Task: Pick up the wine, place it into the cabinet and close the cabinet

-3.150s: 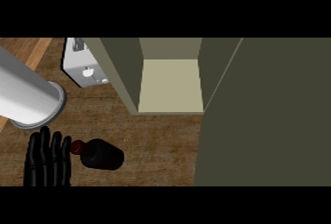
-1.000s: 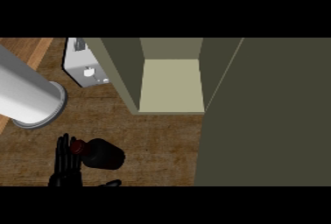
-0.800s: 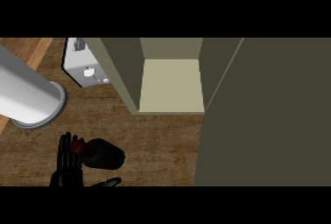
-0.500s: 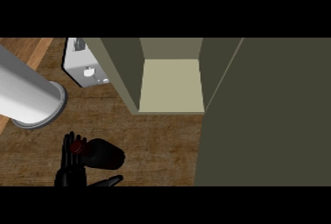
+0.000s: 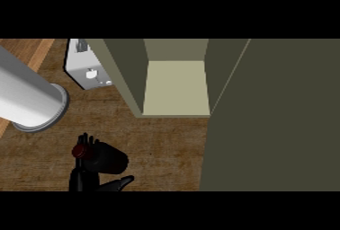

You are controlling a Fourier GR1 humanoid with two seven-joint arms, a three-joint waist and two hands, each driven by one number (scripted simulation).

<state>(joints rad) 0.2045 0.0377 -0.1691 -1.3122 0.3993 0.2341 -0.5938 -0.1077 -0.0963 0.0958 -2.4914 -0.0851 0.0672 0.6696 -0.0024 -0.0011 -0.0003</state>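
Note:
The wine bottle (image 5: 106, 159) is dark with a red cap (image 5: 79, 151) and stands on the wooden counter (image 5: 166, 143), in front of and to the left of the cabinet. My left hand (image 5: 83, 179) comes up from the lower edge, turned edge-on. Its fingers (image 5: 84, 138) run straight along the bottle's left side, past the cap. The thumb (image 5: 119, 182) sticks out below the bottle's body. The hand is open. The cabinet (image 5: 176, 87) stands open, showing a pale bare shelf. My right hand shows nowhere.
The open cabinet door (image 5: 279, 117) is a big dark olive panel filling the right side. A large grey cylinder (image 5: 30, 101) lies at the left, close to the bottle. A small white appliance (image 5: 86, 72) sits behind it by the cabinet's left wall.
My left hand turned from flat to edge-on, slid right against the bottle, and its thumb has come out below the bottle. The bottle has not moved.

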